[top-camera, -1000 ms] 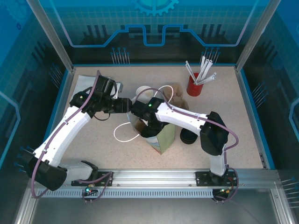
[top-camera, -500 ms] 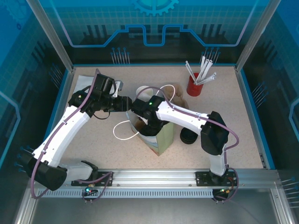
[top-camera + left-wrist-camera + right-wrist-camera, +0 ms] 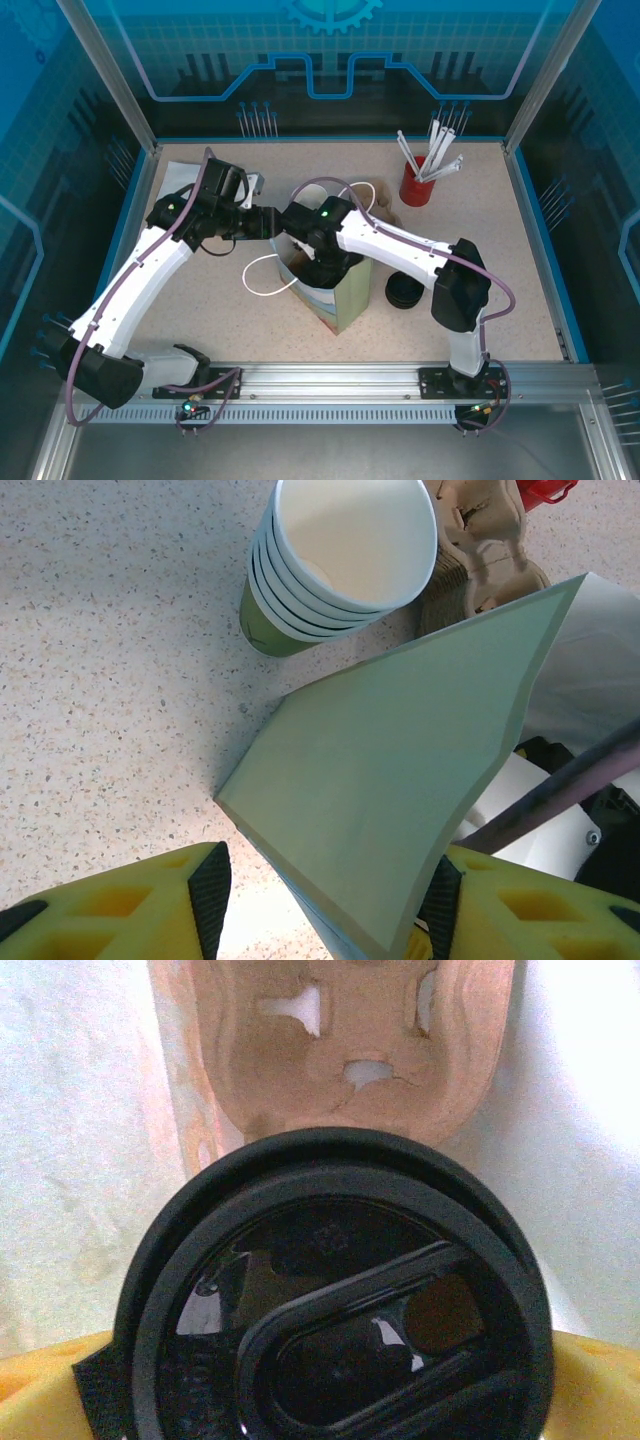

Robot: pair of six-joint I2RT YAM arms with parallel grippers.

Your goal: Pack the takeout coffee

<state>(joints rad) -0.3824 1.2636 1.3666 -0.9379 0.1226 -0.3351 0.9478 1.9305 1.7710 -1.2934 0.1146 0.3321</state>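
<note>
The left gripper [image 3: 325, 890] straddles a wall of the paper bag [image 3: 380, 780], jaws half spread, seemingly propping its mouth open. Inside, the lidded takeout coffee [image 3: 340, 1290] sits within the right gripper [image 3: 320, 1395], beside the carrier [image 3: 340, 1050]; pinched or loose, I cannot tell.

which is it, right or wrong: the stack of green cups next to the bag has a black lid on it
Wrong: the stack of green cups next to the bag has no lid on it; the top cup is open, white inside, as the left wrist view shows.
</note>
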